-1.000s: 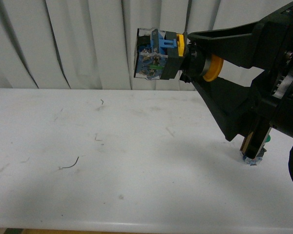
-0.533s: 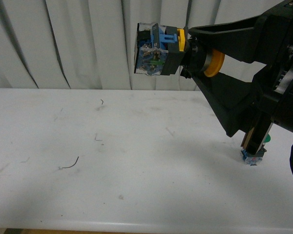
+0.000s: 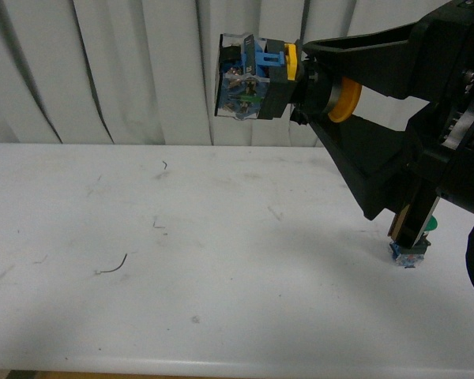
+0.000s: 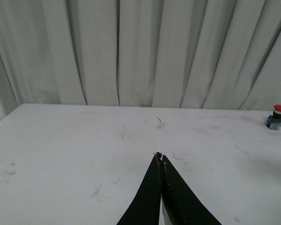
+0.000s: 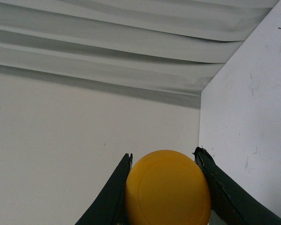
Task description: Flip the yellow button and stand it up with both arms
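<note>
Rising slightly, your right fingers [image 3: 363,59] clamp the button [image 3: 254,77] by its cap, base jutting beyond the tips; your left fingers [image 4: 150,197] sit pinched together, empty, so no handover yet.

Right arm [image 3: 458,158], cut off by the front view's edge, hides part of a green-capped button [image 3: 431,226] near the right edge of the worktop [image 3: 182,260]; the yellow button [image 5: 167,187] shows the right wrist view only its cap.

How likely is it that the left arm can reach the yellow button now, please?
Probably yes: the right tool grips the yellow button around its cap, in the air, leaving its base end bare; the left tool is shut, though.
</note>
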### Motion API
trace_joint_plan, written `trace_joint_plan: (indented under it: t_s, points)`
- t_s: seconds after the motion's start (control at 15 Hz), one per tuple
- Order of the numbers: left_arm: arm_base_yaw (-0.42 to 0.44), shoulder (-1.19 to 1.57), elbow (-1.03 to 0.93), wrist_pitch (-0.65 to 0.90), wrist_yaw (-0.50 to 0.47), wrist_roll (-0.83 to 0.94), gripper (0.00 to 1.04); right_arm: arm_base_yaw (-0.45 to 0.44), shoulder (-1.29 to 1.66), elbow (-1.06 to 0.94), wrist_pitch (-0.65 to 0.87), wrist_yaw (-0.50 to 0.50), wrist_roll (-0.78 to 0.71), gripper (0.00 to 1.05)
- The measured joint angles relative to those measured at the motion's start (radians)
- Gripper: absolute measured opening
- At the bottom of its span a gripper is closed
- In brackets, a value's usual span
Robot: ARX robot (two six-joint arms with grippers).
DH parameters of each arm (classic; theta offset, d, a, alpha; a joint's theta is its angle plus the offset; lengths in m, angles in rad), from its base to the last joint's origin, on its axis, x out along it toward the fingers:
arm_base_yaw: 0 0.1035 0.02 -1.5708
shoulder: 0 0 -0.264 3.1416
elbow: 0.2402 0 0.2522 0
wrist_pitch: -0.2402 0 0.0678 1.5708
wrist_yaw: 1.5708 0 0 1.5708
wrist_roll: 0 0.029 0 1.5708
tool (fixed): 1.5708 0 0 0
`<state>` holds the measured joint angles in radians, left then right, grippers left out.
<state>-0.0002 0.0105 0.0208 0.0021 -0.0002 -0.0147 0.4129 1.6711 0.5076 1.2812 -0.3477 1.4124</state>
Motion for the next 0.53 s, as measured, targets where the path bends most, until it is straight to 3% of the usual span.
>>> trace_joint_plan:
  t_s: [0.47, 0.53]
  points:
    - [0.000, -0.003, -0.011, -0.006, 0.000, 0.000, 0.02, 0.005, 0.000, 0.002, -0.002, 0.013, -0.056, 0.36]
    - [0.000, -0.003, -0.011, -0.006, 0.000, 0.000, 0.10, -0.003, -0.022, 0.002, -0.002, 0.040, -0.127, 0.36]
